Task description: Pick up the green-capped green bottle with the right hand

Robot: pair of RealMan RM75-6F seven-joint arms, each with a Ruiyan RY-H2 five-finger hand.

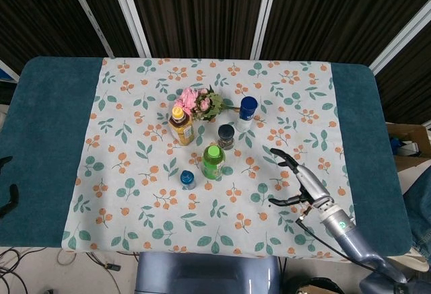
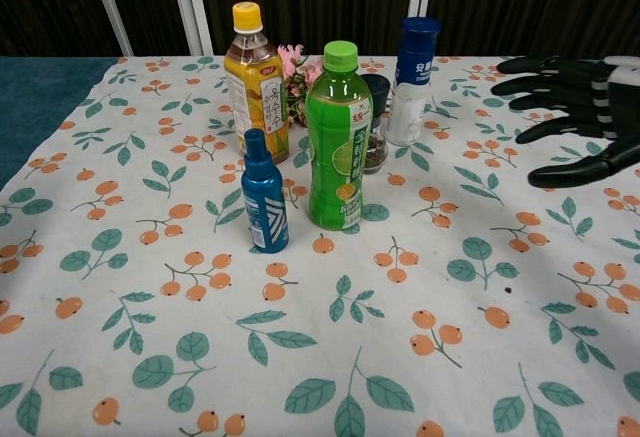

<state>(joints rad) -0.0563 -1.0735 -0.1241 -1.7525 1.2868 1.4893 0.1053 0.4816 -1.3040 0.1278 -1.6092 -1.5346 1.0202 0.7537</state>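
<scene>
The green bottle with a green cap [image 1: 213,161] [image 2: 339,139] stands upright near the middle of the patterned cloth. My right hand [image 1: 298,181] [image 2: 578,115] hovers to the right of it, well apart, with its fingers spread and pointing toward the bottle, holding nothing. My left hand [image 1: 5,186] shows only as dark fingertips at the left edge of the head view, off the table; whether it is open or shut is unclear.
Around the green bottle stand a yellow-capped tea bottle [image 2: 255,81], a small blue bottle [image 2: 263,194], a dark-lidded jar [image 2: 376,122] and a white bottle with a blue cap [image 2: 412,81]. Pink flowers [image 1: 199,101] lie behind them. Teal table [image 1: 47,132] flanks the cloth.
</scene>
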